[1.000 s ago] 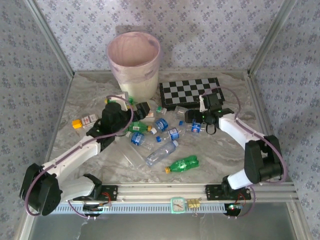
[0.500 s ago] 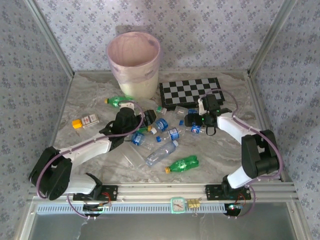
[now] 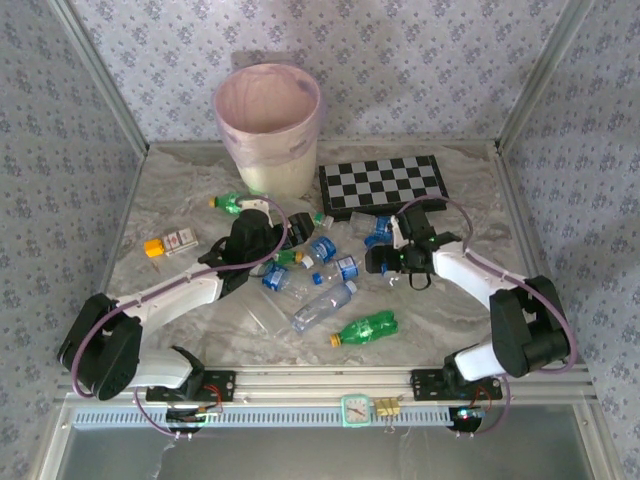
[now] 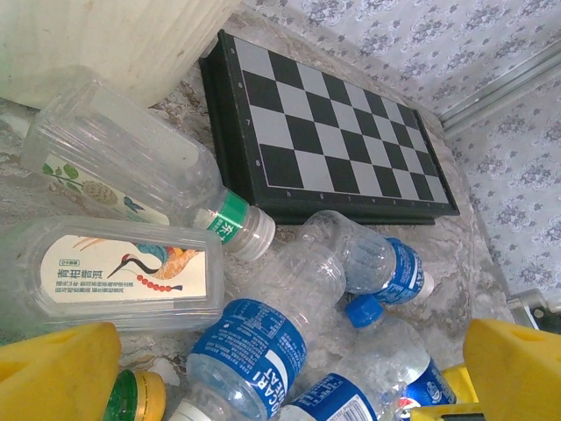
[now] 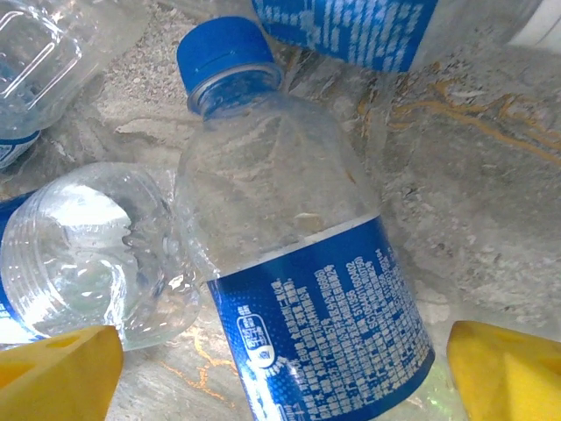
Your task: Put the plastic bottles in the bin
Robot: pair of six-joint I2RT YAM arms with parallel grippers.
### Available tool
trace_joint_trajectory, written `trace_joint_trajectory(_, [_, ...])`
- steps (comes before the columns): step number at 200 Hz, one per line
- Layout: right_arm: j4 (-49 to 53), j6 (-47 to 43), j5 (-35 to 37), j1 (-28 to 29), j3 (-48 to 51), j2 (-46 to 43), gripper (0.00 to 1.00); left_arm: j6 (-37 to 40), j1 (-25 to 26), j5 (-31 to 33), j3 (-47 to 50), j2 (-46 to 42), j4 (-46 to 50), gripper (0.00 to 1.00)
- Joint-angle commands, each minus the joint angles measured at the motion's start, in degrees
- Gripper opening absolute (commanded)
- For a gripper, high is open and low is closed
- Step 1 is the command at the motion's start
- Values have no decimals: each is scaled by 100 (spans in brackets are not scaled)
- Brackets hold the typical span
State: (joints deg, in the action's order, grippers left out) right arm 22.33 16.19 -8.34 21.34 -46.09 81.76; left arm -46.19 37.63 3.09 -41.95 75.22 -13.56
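Plastic bottles (image 3: 323, 306) are scattered in a loose pile mid-table, mostly clear ones with blue labels. The bin (image 3: 282, 175) is stood at roughly 11 o'clock from the pile, right by the back wall. A chessboard (image 3: 380, 185) is laid flat just beside it, at about 1 o'clock from the pile.

One green bottle (image 3: 238, 202) is lying near the bin's foot, and another green one (image 3: 368, 327) is off at 5 o'clock. A small carton (image 3: 172, 242) is parked out at 9 o'clock.

The left gripper (image 3: 288, 226) is held high over the pile's 10 o'clock side. Its fingers are spread wide with nothing pinched.

The right gripper (image 3: 380, 258) is held low at the 3 o'clock side. Its fingers are set apart either side of a blue-capped bottle (image 5: 298, 263), with gaps seen on both sides, so it's not clamped.
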Motion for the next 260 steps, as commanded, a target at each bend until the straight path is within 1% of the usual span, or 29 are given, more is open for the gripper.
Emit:
trace_joint_trajectory(1, [110, 61, 163, 57, 51, 112, 93, -67, 25, 94, -67, -41, 43, 100])
trace_joint_trajectory(44, [10, 25, 179, 90, 96, 350, 84, -100, 17, 195, 63, -196, 106, 100])
trace_joint_trajectory(77, [-52, 49, 210, 158, 96, 502, 80, -109, 27, 265, 143, -334, 178, 100])
trace_joint_trajectory(99, [-74, 43, 236, 171, 94, 515, 72, -103, 25, 340, 180, -415, 229, 100])
trace_joint_trajectory(134, [-57, 17, 260, 177, 104, 366, 60, -85, 29, 360, 187, -497, 249, 100])
trace_joint_trajectory(156, [-66, -38, 216, 168, 98, 43, 56, -83, 30, 299, 159, -533, 240, 100])
trace_joint_trajectory(185, [-101, -133, -27, 151, 33, -534, 54, -94, 29, 134, 117, -535, 202, 100])
trace_joint_trajectory(209, [-260, -115, -359, 142, -24, -971, 53, -120, 43, -182, 44, -526, 45, 100])
trace_joint_trajectory(241, [-880, 83, -1023, 192, -89, -1242, 52, -59, 143, -680, -240, -418, -179, 100])
trace_joint_trajectory(260, [-1461, 251, -1201, 303, -85, -1305, 51, -21, 208, -909, -393, -352, -256, 100])
